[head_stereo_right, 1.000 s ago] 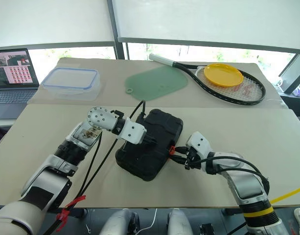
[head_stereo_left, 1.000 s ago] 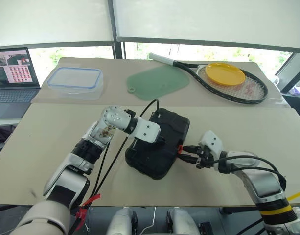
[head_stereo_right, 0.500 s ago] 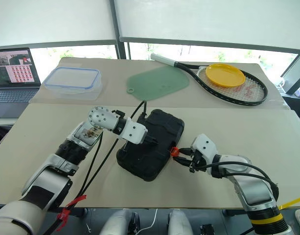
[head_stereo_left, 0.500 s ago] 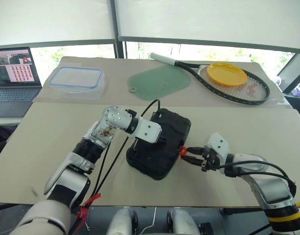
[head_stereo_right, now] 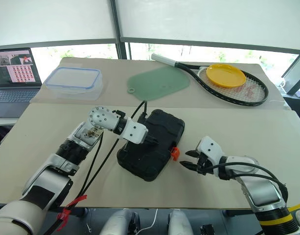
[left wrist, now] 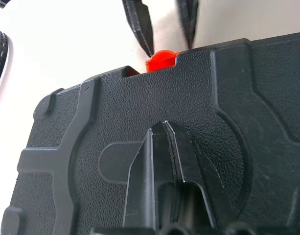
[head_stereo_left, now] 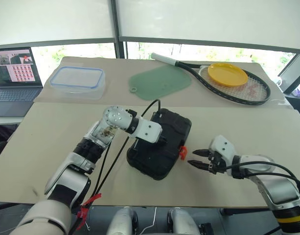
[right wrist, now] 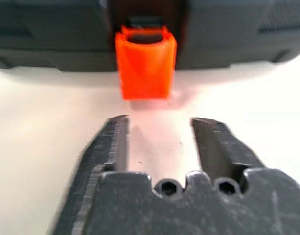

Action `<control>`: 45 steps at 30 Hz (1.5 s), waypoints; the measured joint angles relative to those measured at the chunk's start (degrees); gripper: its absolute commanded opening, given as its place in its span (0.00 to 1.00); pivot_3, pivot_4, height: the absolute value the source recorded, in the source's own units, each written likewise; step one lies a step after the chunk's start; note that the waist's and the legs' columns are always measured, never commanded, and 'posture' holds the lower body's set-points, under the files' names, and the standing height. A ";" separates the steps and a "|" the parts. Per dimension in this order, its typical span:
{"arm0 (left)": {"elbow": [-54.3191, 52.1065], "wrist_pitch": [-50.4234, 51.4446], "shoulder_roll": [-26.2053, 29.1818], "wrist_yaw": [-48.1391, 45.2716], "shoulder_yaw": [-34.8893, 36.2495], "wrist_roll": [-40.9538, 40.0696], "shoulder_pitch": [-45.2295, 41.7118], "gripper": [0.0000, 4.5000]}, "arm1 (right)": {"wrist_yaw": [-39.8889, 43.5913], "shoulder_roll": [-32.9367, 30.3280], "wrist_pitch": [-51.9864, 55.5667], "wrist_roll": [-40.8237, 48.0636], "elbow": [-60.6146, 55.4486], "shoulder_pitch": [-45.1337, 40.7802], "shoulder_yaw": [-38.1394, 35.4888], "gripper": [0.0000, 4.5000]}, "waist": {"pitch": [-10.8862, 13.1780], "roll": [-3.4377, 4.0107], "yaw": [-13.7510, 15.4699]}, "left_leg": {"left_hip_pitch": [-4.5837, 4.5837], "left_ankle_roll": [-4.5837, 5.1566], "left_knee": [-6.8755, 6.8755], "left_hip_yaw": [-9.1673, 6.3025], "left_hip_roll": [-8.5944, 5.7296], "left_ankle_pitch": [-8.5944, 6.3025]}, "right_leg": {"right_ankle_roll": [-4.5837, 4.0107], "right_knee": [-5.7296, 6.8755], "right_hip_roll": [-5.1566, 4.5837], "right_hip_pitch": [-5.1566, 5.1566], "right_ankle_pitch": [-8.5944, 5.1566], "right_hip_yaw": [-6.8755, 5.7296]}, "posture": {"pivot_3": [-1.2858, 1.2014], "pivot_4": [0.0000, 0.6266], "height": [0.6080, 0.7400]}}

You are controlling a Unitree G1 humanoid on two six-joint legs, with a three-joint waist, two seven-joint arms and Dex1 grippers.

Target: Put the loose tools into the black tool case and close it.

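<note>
Tool case point(head_stereo_left: 161, 143) lies shut in the middle of my table, no loose tools visible. My left gripper point(head_stereo_left: 161, 141), fingers together, presses its lid; my right gripper point(head_stereo_left: 198, 159), fingers apart, waits beside the orange latch point(head_stereo_left: 182, 152), apparently unfastened.

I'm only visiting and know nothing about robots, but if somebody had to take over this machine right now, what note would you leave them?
Left gripper: shut, pressing down on the lid of the black tool case.
Right gripper: open, holding nothing, just off the case's orange latch, not touching it.
Case: mid-table, lid down.
Done: lid is closed; no loose tools lie on the table.
Left: the latch seems to hang unfastened; probably snap it shut, then let go.
</note>
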 measured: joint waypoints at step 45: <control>2.01 -1.67 -0.26 1.27 0.05 0.49 -0.50 0.00 | 1.61 2.03 12.21 2.04 -6.87 -9.13 2.29 0.01 | -0.01 0.05 -0.54 | 0.08 0.00 0.01 0.00 0.04 0.00 | -0.01 0.06 0.04 0.02 0.04 0.00 | 0.52 0.24 0.99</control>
